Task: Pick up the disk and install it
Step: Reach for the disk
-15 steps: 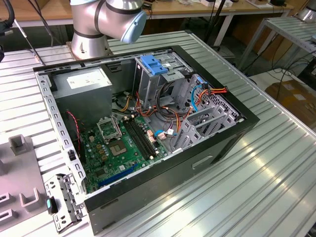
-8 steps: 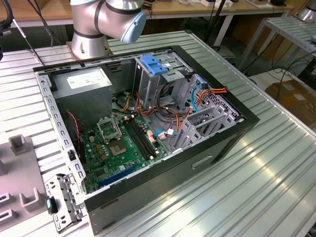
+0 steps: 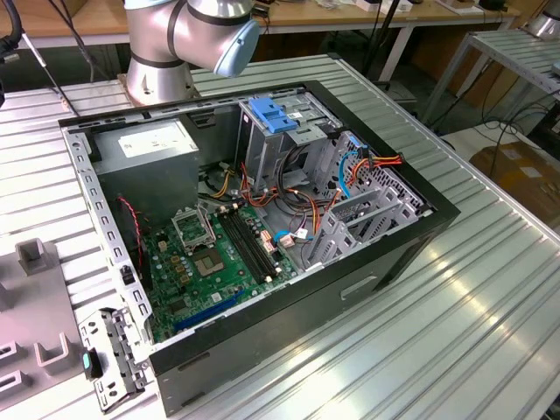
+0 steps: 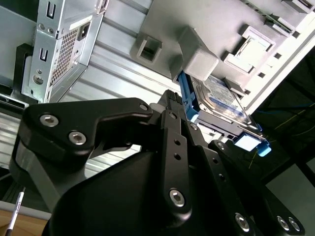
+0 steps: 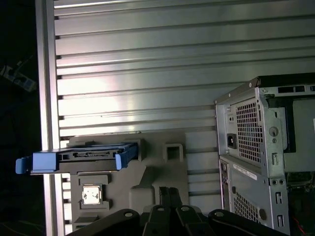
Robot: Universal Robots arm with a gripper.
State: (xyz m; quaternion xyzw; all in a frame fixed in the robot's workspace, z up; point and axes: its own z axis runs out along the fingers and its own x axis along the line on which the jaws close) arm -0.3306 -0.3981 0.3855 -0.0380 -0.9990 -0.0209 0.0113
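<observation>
Disk (image 4: 222, 96), the flat rectangular silver-metal hard drive with a white-and-blue label and blue plastic rails along its edges, is not in my grasp. It sits in a slot of the grey moulded plastic fixture plate (image 4: 162, 19). I judge it to be standing on edge there, because in the first wrist view the disk (image 5: 74, 161) shows as a thin band with its connector edge turned toward my camera.

My black two-finger gripper (image 5: 169, 191) hangs above that fixture plate, to one side of the slot. Its fingers are together, with nothing between them. In the second wrist view the gripper (image 4: 175, 104) sits near one blue rail, but I see no contact.

The fixture plate lies flat on the ribbed aluminium table (image 3: 455, 297). Just beside the fixture plate stands the open black-and-grey computer case (image 3: 289, 341), its vented rear panel nearest the plate in both wrist views. Further from the fixture plate, inside the case, the grey metal drive cage (image 3: 258, 153) carries a blue plastic handle (image 3: 271, 114) on top.

I judge the step in hand to be the approach for the pick-up, with nothing lifted and nothing installed. Taking hold would call for my fingers to part and come square over the upper edge, so that they close on the metal faces. The protruding rail tabs should be avoided, as they look likely to flex or slip.
</observation>
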